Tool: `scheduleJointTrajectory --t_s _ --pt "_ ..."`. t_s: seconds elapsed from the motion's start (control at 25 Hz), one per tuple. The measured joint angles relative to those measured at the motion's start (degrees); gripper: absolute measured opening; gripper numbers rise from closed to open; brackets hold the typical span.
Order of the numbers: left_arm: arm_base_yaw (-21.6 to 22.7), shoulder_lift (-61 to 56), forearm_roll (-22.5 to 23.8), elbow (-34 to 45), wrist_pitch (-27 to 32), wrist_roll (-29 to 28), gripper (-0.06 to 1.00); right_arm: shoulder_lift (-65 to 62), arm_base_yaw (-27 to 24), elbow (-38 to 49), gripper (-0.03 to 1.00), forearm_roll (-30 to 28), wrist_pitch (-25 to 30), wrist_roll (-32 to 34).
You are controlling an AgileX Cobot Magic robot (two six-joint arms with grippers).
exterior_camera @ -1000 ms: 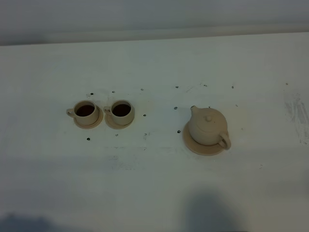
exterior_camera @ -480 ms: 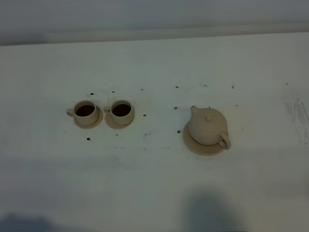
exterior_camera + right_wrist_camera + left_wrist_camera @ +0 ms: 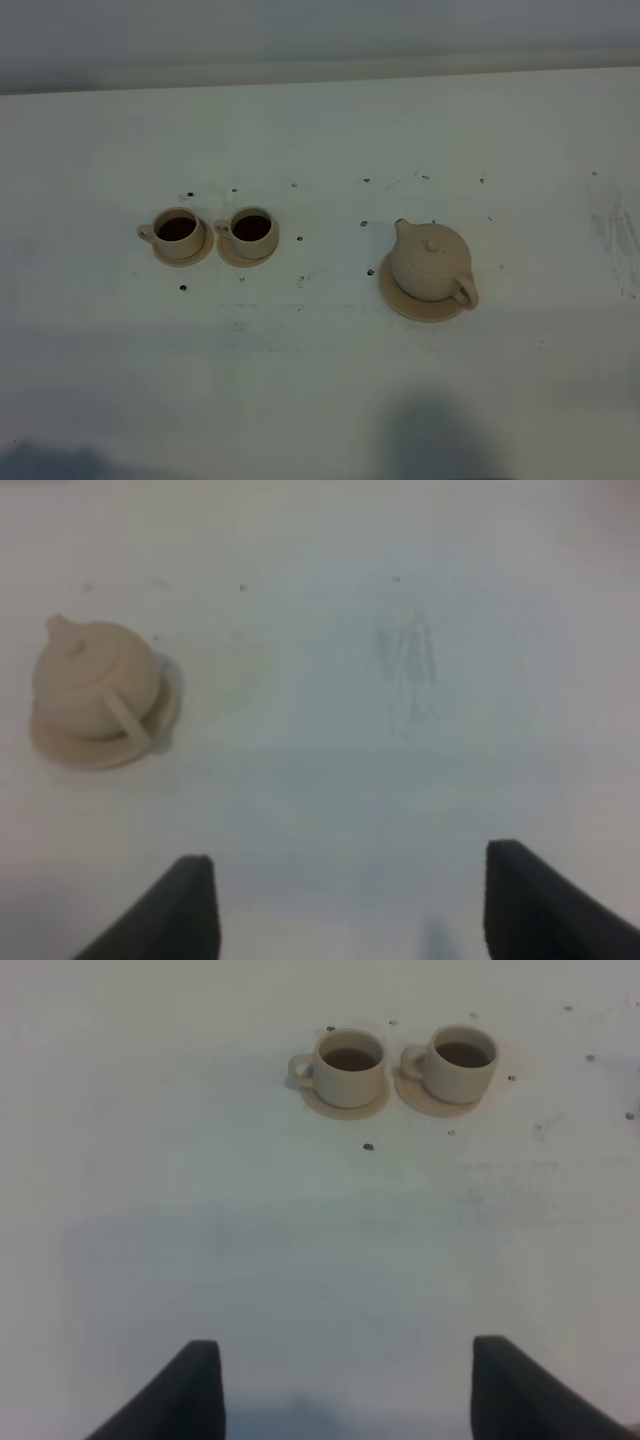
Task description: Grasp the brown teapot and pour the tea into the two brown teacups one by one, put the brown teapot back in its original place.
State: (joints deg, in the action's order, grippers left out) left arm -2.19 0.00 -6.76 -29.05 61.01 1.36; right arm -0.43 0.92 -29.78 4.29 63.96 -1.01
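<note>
Teapot first: the squat, round, pale tan ceramic teapot with its knobbed lid sat upright on the flat round pale tan saucer, right of the middle of the white worktop, with its short spout turned toward the far edge and its loop handle toward the near right corner. Both of the small pale tan ceramic teacups, the left teacup and the right teacup, stood side by side left of the middle, each on its own small round tan saucer, the two saucers just beside each other and the little handles pointing toward the left edge. Dark liquid showed inside both cups. Cups and teapot were well apart. Small dark specks dotted the worktop around them, and a faint grey scuff lay near the right edge. Seen from the left wrist, the left gripper hung over bare worktop with its dark fingers spread apart, holding nothing, nearer the front edge than the cups. Seen from the right wrist, the right gripper likewise had its fingers wide apart and empty, with the teapot off to one side of it.
</note>
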Motion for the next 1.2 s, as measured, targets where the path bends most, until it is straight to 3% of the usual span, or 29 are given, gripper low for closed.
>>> scheduleJointTrajectory --t_s 1.2 --pt "0.0 0.0 0.0 0.0 0.0 0.0 0.51 0.0 0.0 0.0 0.55 0.0 -0.1 0.1"
